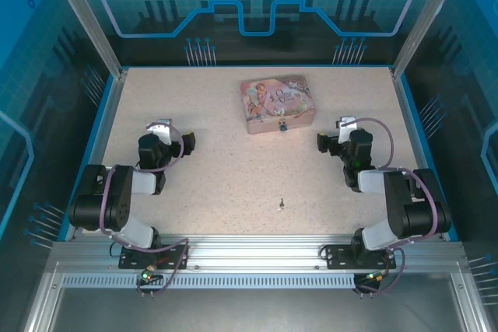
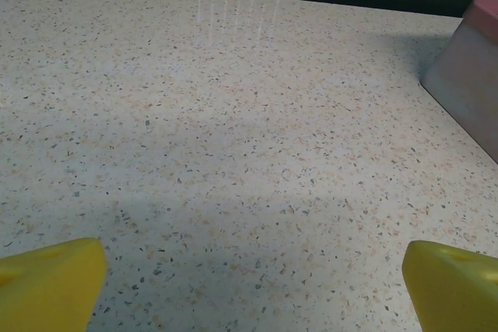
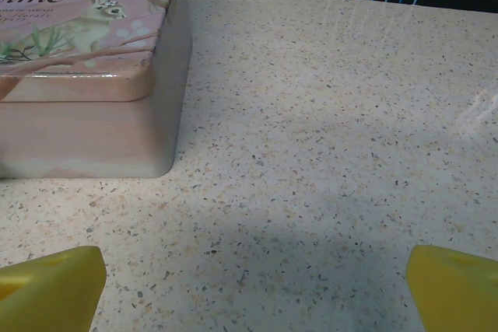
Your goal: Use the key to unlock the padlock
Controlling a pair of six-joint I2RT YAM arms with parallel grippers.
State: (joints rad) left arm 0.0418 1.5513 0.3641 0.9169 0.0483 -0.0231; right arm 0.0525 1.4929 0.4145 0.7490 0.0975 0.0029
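Padlock (image 1: 283,125), likely light, sits at the front of the pink tin (image 1: 274,103), forward-left of my right tool (image 1: 320,143); the thin, slippery-looking key (image 1: 280,204), best pinched at its head, lies nearer the table's near edge than it and my left tool (image 1: 189,141), both spread empty.

A pink tin box (image 1: 275,103) with a rabbit picture and lettering on its closed lid sits flat on the speckled beige tabletop (image 1: 218,176). Behind the box rises a blue translucent back panel (image 1: 257,5). Well in front of the box, an aluminium rail (image 1: 257,250) runs along the table's near edge.
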